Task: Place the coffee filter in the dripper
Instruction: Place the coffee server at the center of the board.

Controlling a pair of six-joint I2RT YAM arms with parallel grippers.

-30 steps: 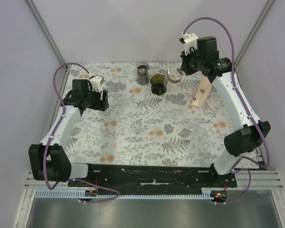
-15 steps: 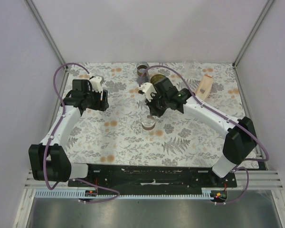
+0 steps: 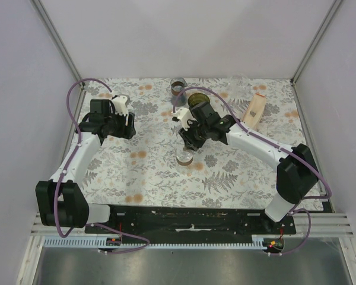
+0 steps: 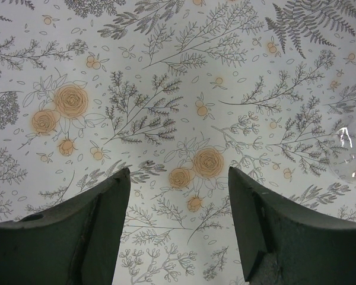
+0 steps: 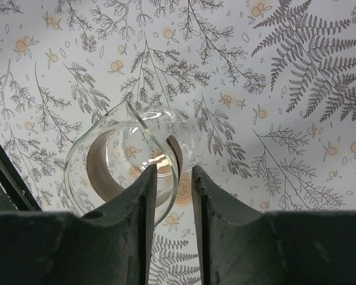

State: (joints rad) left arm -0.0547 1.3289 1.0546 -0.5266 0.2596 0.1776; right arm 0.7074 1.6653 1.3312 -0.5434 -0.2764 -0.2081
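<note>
The dark olive dripper (image 3: 196,96) stands at the back middle, partly hidden behind my right arm. No coffee filter shows in any view. My right gripper (image 3: 186,144) is over the middle of the table, its jaws narrow and straddling the rim of a clear glass vessel with a brown band (image 5: 130,157): one finger inside, one outside. That vessel also shows in the top view (image 3: 184,157), right under the gripper. My left gripper (image 4: 178,225) is open and empty over the bare flowered cloth at the left (image 3: 114,126).
A clear glass jar (image 3: 178,87) stands just left of the dripper at the back. A long pale peach packet (image 3: 254,110) lies at the back right. Clear round glass (image 4: 351,149) shows at the right edge of the left wrist view.
My right arm swung from the back right to the middle, bringing the brown-banded glass vessel with it; over the last half second it shifted only slightly. The left arm has not moved.
</note>
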